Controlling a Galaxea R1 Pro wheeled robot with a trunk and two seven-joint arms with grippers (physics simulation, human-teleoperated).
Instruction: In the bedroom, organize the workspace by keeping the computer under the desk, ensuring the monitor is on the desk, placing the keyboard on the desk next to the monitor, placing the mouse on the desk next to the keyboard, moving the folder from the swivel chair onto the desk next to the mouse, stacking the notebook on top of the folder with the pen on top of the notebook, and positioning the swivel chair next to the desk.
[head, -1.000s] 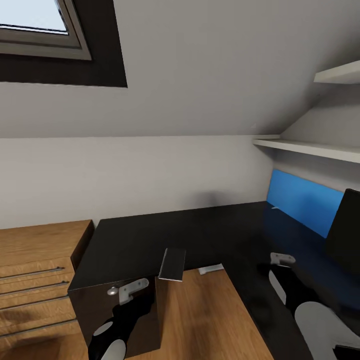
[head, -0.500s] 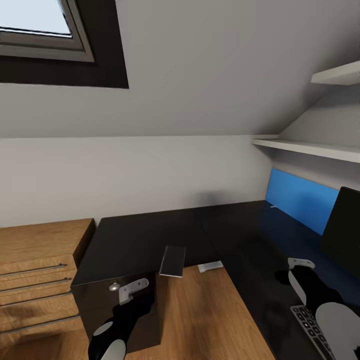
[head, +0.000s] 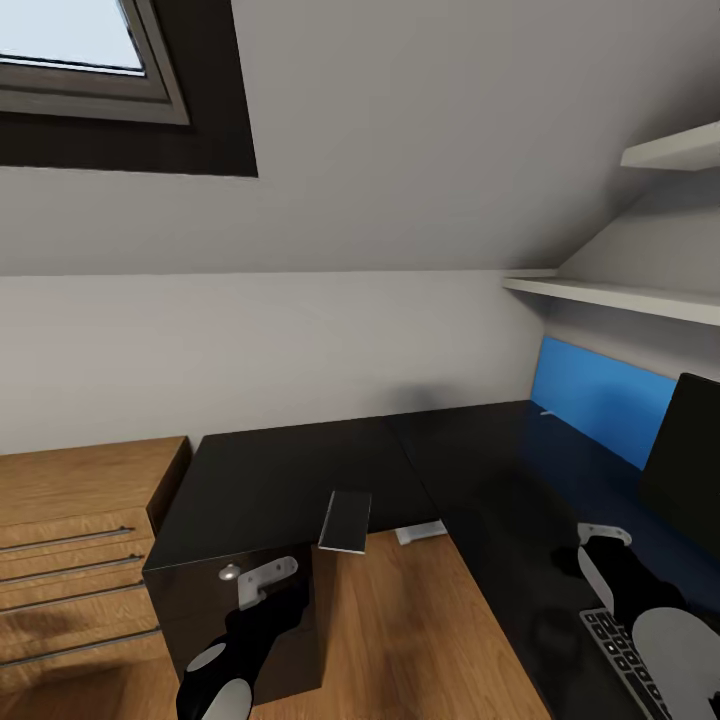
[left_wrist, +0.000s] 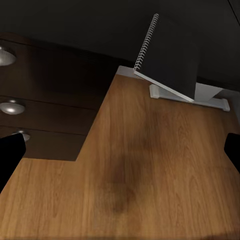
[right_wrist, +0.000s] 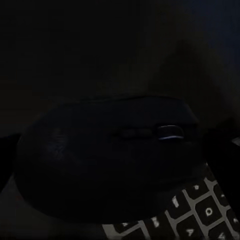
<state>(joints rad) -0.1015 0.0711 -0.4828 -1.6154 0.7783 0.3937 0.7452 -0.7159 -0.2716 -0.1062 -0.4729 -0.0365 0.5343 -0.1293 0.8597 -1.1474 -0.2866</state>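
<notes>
The worktop (head: 300, 480), a glossy black L-shaped desk, spreads across the lower middle and right of the head view, with its blue back panel (head: 600, 405) at the right edge under 2 white wall shelves (head: 620, 295). The black front of the monitor (head: 685, 465) stands at the far right of that frame, in front of the blue panel. Below it, in the lower right corner, a strip of the keyboard (head: 615, 655) lies on the worktop, partly hidden by the right arm.

The right gripper (head: 603, 540) reaches over the worktop just above the keyboard's end; its jaws cannot be made out in the head view. In the right wrist view the dark oval mouse (right_wrist: 107, 160) looms very close, its scroll wheel catching a little light, with the keyboard's keys (right_wrist: 185, 215) just below and right of it. I cannot tell whether the jaws are closed on the mouse or only near it.

The notebook (head: 345, 520), dark with white page edges, sits tilted at the worktop's inner corner in the lower middle of the head view, overhanging the wooden floor (head: 420, 640). The left wrist view shows its spiral binding (left_wrist: 145, 45) at the upper middle, over a white desk foot.

The left gripper (head: 255, 580) hangs at lower left beside the desk's black drawer unit (head: 200, 600). In the left wrist view its 2 dark fingertips (left_wrist: 10, 160) sit at opposite frame edges, so the jaws are wide apart and hold nothing.

A light wooden drawer chest (head: 70, 540) stands at the left edge.
</notes>
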